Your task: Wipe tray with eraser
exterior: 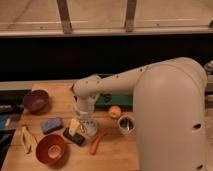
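The black eraser (74, 136) lies flat on the wooden table, towards the front left. My gripper (78, 125) points straight down just above its far end, open, with nothing held. One yellowish finger (74, 125) shows right over the block. The green tray (118, 101) sits at the back of the table. My white arm crosses in front of it and hides most of it, so only parts of its walls and inside show.
A light blue block (51, 124) lies left of the eraser. Round about are a purple bowl (36, 100), a red bowl (50, 148), a banana (26, 138), a carrot (96, 142), an orange fruit (115, 111) and a metal cup (125, 124). A pale crumpled object (91, 129) touches the gripper's right side.
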Robot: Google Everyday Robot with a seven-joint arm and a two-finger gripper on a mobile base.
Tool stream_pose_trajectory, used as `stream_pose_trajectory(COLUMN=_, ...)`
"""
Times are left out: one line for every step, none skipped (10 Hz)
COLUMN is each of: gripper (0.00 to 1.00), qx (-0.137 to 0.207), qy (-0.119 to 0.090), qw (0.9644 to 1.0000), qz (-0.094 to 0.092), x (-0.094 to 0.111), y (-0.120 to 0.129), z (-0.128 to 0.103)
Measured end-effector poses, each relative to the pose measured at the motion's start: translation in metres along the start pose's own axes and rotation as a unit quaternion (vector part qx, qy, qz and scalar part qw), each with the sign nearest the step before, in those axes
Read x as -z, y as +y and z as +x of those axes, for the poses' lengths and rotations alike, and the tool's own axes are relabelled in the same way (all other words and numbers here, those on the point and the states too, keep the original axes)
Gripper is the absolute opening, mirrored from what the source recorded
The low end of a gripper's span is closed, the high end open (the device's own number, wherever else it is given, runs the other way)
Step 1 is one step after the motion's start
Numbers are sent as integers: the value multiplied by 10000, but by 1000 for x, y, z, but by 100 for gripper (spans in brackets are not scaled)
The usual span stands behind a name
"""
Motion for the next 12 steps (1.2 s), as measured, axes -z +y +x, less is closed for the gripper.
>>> stream_pose_trajectory(gripper=70, qx=11, qy=-1, qw=10000, qz=6, x=0, y=0, z=-1)
stream_pose_trajectory(gripper=70, qx=-11, qy=54, qw=10000, qz=28, x=0, y=0, z=-1)
stream_pose_trajectory(gripper=70, qx=-35, qy=147, qw=9999, qz=33, x=-4, y=-1, z=-2)
stream_pose_trajectory(gripper=70, qx=-74, qy=297, qw=9995, qz=20, x=-13, y=-1, z=-1)
stream_pose_trajectory(gripper=70, qx=-171, qy=428, qw=9989, qz=27, x=-21, y=-5, z=6)
stream_pose_trajectory(gripper=70, qx=-250, qy=484, qw=9985, qz=29, x=-23, y=-8, z=11)
stream_pose_trajectory(gripper=70, qx=-295, qy=518, qw=9982, qz=14, x=-24, y=-9, z=15)
stream_pose_trajectory(gripper=70, qx=-353, qy=544, qw=9979, qz=-16, x=-26, y=-9, z=20)
stream_pose_trajectory(gripper=70, qx=-407, qy=543, qw=9977, qz=-50, x=-28, y=-11, z=23)
stream_pose_trajectory(gripper=70, qx=-422, qy=511, qw=9977, qz=-110, x=-30, y=-10, z=25)
stream_pose_trajectory(gripper=70, qx=-399, qy=474, qw=9979, qz=-175, x=-32, y=-9, z=26)
stream_pose_trajectory(gripper=70, qx=-314, qy=419, qw=9984, qz=-230, x=-35, y=-5, z=25)
